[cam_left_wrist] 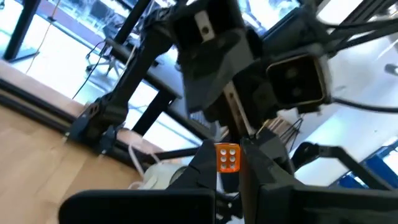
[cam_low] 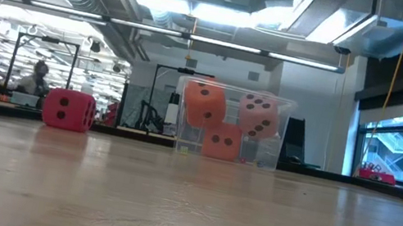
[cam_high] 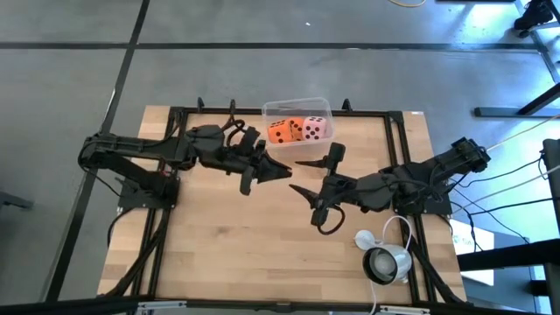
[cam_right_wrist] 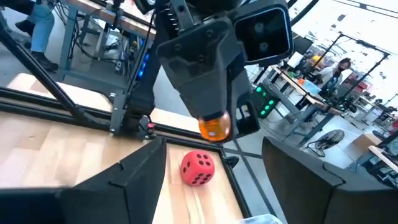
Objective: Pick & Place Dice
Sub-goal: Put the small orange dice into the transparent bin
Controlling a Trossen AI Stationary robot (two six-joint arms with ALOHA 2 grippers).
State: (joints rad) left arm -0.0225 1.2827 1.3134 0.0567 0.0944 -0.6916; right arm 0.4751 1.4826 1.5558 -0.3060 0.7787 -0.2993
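Three were done, with the clear bin (cam_high: 297, 107) holding two orange dice (cam_low: 205, 104) and the pink die (cam_low: 259, 115); the red die (cam_right_wrist: 198, 169) was left on the table (cam_high: 227, 254) near the left gripper (cam_high: 265, 178), which seemed to pinch a small orange die (cam_left_wrist: 227, 157); the right gripper (cam_high: 306, 178) was spread, empty.

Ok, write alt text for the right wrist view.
The left gripper, shut on an orange die, hangs close to a red die lying on the table. The right gripper, open, frames the scene.
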